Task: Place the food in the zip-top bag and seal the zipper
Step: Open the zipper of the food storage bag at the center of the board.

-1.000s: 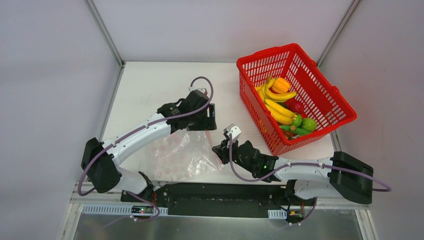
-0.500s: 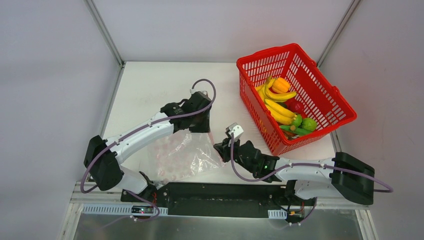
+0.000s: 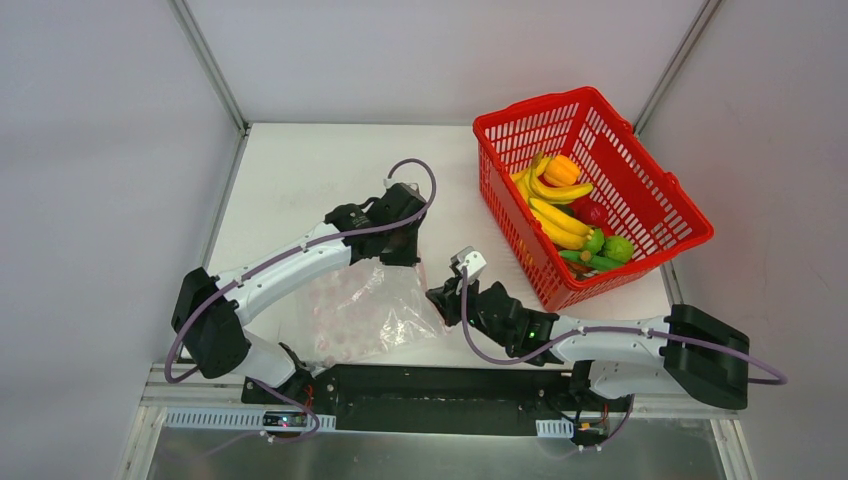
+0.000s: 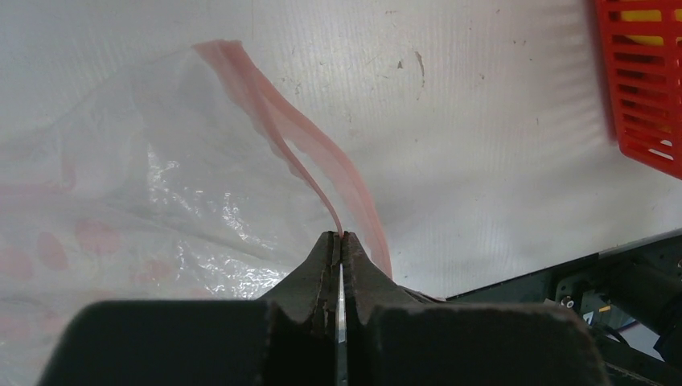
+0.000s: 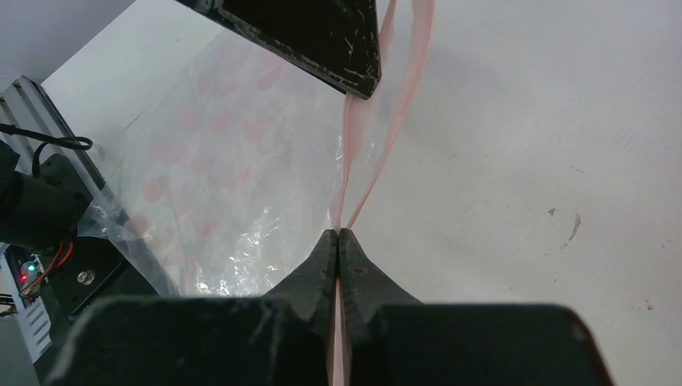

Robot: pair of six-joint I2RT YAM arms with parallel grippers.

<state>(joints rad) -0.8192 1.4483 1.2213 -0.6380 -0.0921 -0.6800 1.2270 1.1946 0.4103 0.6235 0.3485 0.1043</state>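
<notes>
A robotics lab cell: plain grey panels (image 3: 440,60) on metal posts (image 3: 209,65) close in the white table (image 3: 300,170) ahead of the left gripper (image 4: 338,237) and right gripper (image 5: 338,233); behind both sit a black base plate (image 3: 440,385), slotted cable duct (image 3: 205,418) and a lit circuit board (image 3: 285,420)

You have even, diffuse light from above: the bench (image 3: 300,170) reads bright white and the shadows beneath the arms are faint and soft-edged. White glare speckles the crinkled film of the zip-top bag (image 4: 181,189) in both wrist views. The left pincer (image 4: 338,236) and right pincer (image 5: 338,233) bodies nearest your lenses are dark and slightly soft.
</notes>
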